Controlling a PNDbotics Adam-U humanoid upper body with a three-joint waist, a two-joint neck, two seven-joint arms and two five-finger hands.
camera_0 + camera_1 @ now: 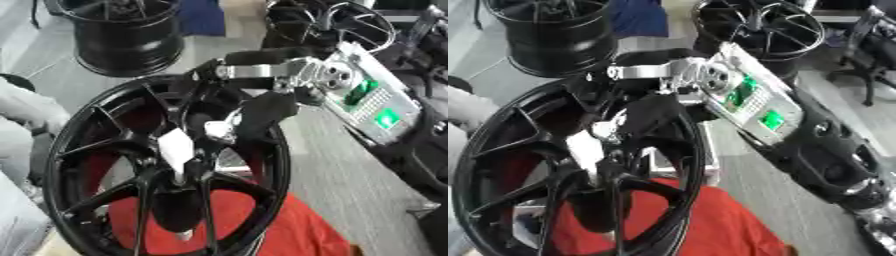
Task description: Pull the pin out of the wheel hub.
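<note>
A black spoked wheel hub stands tilted in the foreground over a red cloth. A white pin sticks out at the hub's centre, between the spokes. My right arm comes in from the upper right, its silver wrist above the hub's rim. My right hand, black, reaches down inside the rim with its fingers curled at the pin's upper end, where a small silver part shows. My left hand shows in neither view.
The red cloth lies under the hub on a grey floor. Two more black wheels stand behind, one at the back left and one at the back right. A person's pale sleeve is at the left edge.
</note>
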